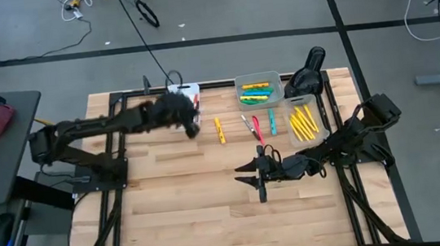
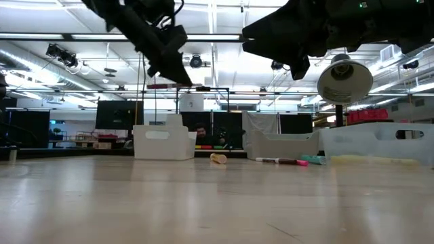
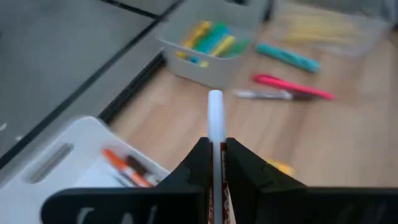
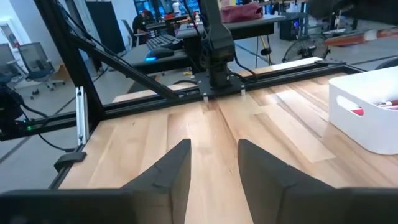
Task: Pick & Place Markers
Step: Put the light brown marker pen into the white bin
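My left gripper [image 1: 193, 126] hangs above the table by the white bin [image 1: 187, 94], shut on a slim white marker [image 3: 215, 115]. Loose markers lie flat on the wood: a yellow one [image 1: 219, 130], a thin dark and white one [image 1: 246, 123], a pink one [image 1: 257, 129] and a teal one [image 1: 272, 122]. A grey bin [image 1: 259, 88] holds yellow and green markers. A clear bin [image 1: 305, 121] holds yellow ones. My right gripper [image 1: 258, 178] stands open above bare wood, nearer the front edge, with nothing between its fingers [image 4: 174, 168]. My left gripper pinches the white marker's barrel [image 3: 216, 155] between its two fingers. The marker lies along the fingers, and its white end [image 3: 215, 99] sticks out past the fingertips. The fingers slant down toward the table's right side. The marker is lifted clear of the table.
The white bin [image 3: 74, 158] holds orange and red markers. A black lamp [image 1: 309, 67] stands at the far right behind the bins. Bare wood lies open across the table's near half. A black frame [image 1: 116, 150] runs along the table's edges.
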### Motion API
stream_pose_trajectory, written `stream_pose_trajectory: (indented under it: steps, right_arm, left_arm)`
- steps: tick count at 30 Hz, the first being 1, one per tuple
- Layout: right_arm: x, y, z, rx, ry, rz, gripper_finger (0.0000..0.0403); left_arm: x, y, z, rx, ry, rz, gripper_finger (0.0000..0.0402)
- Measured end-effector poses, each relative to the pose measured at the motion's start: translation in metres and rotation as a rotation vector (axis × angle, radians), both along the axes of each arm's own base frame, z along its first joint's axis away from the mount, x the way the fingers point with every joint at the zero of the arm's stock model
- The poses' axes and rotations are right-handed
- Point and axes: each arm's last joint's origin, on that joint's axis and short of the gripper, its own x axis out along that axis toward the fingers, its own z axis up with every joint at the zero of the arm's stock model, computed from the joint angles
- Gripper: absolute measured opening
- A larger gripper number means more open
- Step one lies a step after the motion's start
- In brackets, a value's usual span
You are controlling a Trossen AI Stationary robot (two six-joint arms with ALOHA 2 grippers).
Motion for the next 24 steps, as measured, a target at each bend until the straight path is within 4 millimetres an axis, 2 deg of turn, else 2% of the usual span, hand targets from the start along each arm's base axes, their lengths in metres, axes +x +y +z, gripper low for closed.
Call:
stream_pose_trajectory:
  steps: [4,8,12,17,24]
  right_arm:
    - [0.0,0.0,0.001,0.005,-0.011,-0.001,0.0132]
    - [0.0,0.0,0.001,0.007,-0.013,-0.001,0.0132]
    - [0.0,0.0,0.001,0.005,-0.011,-0.001,0.0132]
    - [0.0,0.0,0.001,0.003,-0.008,-0.001,0.0132]
    - [0.0,0.0,0.001,0.003,-0.007,-0.001,0.0132]
  left_arm:
    - [-0.003,0.039,-0.005,-0.042,0.047,0.079,0.0035]
    - [-0.01,0.074,-0.024,-0.074,0.098,0.174,0.0035]
    - [-0.014,0.098,-0.046,-0.122,0.141,0.248,0.004]
    - [-0.014,0.112,-0.072,-0.202,0.184,0.281,0.0042]
    - [-0.009,0.115,-0.093,-0.245,0.231,0.293,0.0043]
